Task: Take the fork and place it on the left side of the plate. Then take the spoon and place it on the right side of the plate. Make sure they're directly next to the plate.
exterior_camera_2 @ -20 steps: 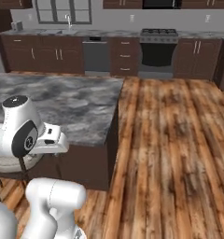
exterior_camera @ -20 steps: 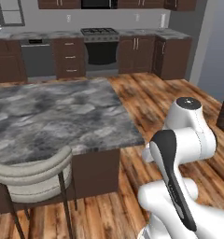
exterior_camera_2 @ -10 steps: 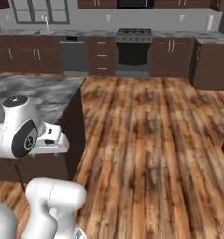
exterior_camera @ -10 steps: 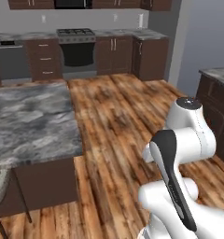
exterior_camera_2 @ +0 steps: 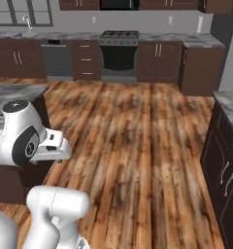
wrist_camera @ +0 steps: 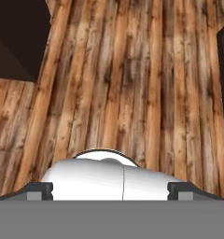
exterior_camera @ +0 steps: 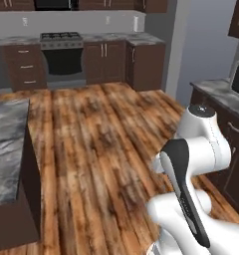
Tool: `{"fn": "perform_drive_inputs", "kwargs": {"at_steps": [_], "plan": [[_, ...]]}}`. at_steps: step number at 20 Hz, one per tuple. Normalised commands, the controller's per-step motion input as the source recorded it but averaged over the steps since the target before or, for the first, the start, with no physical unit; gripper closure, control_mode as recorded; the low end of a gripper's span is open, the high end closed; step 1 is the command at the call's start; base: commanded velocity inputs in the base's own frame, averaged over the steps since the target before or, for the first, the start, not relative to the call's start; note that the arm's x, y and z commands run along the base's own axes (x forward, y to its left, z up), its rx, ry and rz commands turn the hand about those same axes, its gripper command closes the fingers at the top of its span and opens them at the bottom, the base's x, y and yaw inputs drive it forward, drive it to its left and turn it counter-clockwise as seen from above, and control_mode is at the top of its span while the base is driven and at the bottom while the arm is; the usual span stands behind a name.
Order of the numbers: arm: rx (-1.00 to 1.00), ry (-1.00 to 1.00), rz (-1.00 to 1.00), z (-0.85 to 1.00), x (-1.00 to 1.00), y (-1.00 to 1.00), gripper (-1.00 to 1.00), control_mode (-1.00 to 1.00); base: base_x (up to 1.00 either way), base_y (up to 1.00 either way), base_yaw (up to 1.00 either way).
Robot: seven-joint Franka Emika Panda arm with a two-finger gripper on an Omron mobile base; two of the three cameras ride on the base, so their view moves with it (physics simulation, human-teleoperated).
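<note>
Across the middle of the room a wide wooden floor (exterior_camera: 101,149) is seen, with the white arm (exterior_camera: 201,149) folded up low above it. At the bottom of the hand view the gripper (wrist_camera: 111,190) is seen with its two dark fingers (wrist_camera: 39,190) spread wide apart, and nothing is held. A grey stone counter (exterior_camera: 7,144) is seen at the left. A stove (exterior_camera_2: 118,51) and dark cupboards (exterior_camera_2: 157,61) are lined up along the far wall. Where the fork, spoon and plate are cannot be told.

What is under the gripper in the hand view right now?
Bare wooden floor lies below the open gripper, with a dark cabinet corner at upper left. The robot's white body covers the floor nearest the fingers.
</note>
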Motion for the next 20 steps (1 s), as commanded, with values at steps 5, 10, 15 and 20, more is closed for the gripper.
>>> {"fn": "perform_drive_inputs", "kwargs": {"at_steps": [5, 10, 15, 20], "plan": [[0.00, 0.00, 0.00, 0.00, 0.00, 0.00, -1.00, 1.00, 1.00, -0.89, 0.00], [0.00, 0.00, 0.00, 0.00, 0.00, 0.00, -1.00, 1.00, 1.00, -0.56, 0.00], [0.00, 0.00, 0.00, 0.00, 0.00, 0.00, -1.00, 1.00, 1.00, -0.07, 0.00], [0.00, 0.00, 0.00, 0.00, 0.00, 0.00, -1.00, 1.00, 1.00, 0.00, 0.00]]}}
